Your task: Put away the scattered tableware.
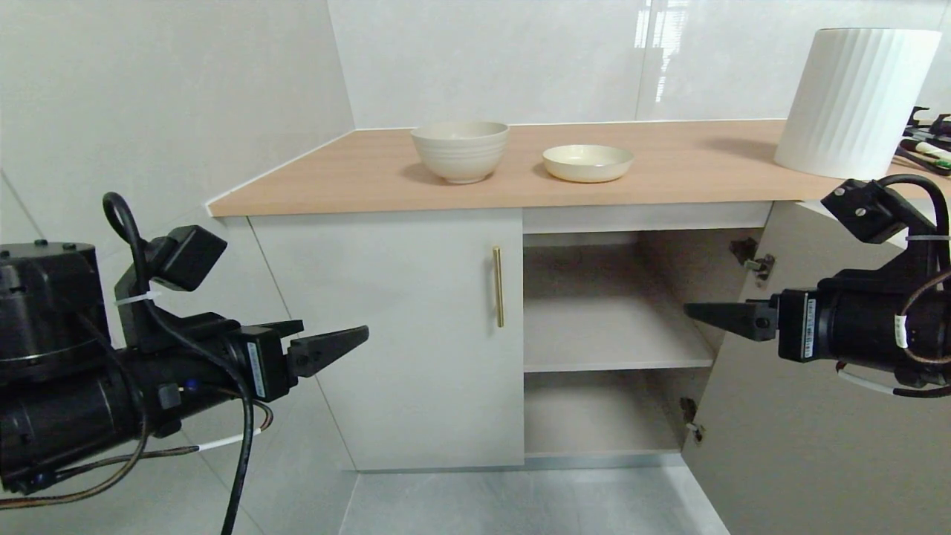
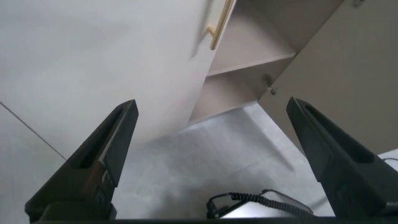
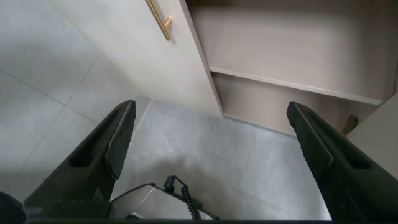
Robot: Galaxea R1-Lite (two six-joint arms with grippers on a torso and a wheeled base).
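A deep cream bowl (image 1: pixel 461 151) and a shallow cream dish (image 1: pixel 588 162) stand side by side on the wooden countertop (image 1: pixel 356 178). Below them the cabinet's right door (image 1: pixel 787 416) hangs open, baring two shelves (image 1: pixel 605 338). My left gripper (image 1: pixel 327 343) is open in front of the shut left door (image 1: pixel 416 334), well below the counter, holding nothing. My right gripper (image 1: pixel 717 312) is open beside the open compartment, level with the upper shelf and holding nothing. From the wrists I see wide-spread fingers (image 2: pixel 93 165) (image 3: pixel 99 155) over the grey floor.
A tall white ribbed cylinder (image 1: pixel 854 100) stands at the counter's right end, with dark utensils (image 1: pixel 925 145) behind it. A brass handle (image 1: pixel 498 286) runs down the shut door. Tiled walls close off the left side and the back. Grey floor (image 1: pixel 520 501) lies before the cabinet.
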